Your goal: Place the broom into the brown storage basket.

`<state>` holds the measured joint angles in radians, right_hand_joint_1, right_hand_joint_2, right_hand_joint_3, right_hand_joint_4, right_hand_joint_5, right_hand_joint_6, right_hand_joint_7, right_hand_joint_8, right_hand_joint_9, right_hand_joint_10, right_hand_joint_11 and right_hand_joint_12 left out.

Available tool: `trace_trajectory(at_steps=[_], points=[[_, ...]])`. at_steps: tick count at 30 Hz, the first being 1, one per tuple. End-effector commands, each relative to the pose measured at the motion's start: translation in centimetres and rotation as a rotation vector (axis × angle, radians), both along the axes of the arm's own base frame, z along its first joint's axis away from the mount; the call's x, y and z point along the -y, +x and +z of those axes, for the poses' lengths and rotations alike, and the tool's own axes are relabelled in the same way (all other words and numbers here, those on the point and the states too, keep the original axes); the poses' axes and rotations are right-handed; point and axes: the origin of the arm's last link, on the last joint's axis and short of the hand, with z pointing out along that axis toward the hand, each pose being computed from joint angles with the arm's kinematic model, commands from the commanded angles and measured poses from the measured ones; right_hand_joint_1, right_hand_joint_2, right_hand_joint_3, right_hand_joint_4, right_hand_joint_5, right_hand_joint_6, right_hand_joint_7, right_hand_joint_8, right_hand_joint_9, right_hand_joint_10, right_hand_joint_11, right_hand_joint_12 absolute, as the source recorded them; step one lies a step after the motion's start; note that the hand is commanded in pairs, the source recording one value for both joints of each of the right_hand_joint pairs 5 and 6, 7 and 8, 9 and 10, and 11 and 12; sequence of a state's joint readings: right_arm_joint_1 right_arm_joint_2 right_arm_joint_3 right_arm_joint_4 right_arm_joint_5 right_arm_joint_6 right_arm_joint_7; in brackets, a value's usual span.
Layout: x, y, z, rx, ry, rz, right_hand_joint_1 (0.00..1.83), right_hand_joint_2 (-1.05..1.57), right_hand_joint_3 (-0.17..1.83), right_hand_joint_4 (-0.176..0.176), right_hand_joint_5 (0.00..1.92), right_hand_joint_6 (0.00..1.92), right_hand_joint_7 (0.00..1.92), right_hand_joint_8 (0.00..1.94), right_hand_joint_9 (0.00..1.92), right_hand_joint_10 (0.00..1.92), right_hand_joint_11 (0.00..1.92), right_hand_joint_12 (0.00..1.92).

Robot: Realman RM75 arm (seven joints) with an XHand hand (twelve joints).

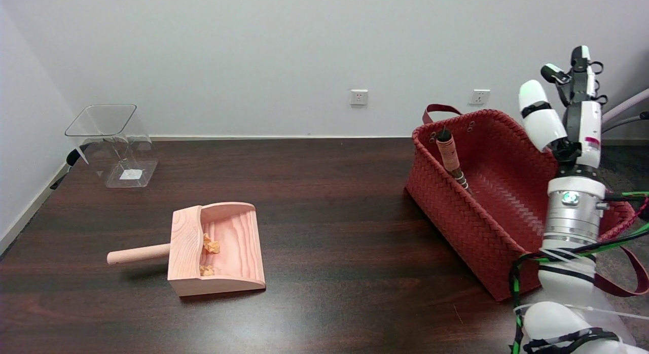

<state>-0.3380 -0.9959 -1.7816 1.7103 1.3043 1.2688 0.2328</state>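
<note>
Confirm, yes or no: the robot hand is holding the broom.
No. The raised right robot hand holds nothing, while the dark-handled broom leans inside the reddish-brown woven storage basket.

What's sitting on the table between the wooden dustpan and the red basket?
Nothing: the head view shows only bare dark table between the dustpan and the basket.

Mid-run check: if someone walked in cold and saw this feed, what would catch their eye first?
Probably the reddish-brown woven storage basket at the table's right, with the broom leaning handle-up against its left inner wall. Just right of it, the robot's white-and-black right hand is raised above the basket's far right side, holding nothing. Toward the left front lies a pale wooden dustpan holding a few yellowish scraps, and a clear plastic container stands at the far left.
</note>
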Motion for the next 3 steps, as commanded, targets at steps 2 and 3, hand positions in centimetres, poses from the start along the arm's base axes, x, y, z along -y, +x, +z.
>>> trace_trajectory(at_steps=[2, 3], points=[[-2.29, -0.68, 2.91, 0.018, -0.090, -0.048, 0.45, 1.12, 0.39, 0.000, 0.06, 0.06, 0.41, 0.41, 0.06, 0.06, 0.06, 0.06], [-2.32, -0.74, 2.90, 0.017, -0.089, -0.050, 0.44, 1.13, 0.39, 0.000, 0.06, 0.06, 0.42, 0.42, 0.06, 0.06, 0.06, 0.06]])
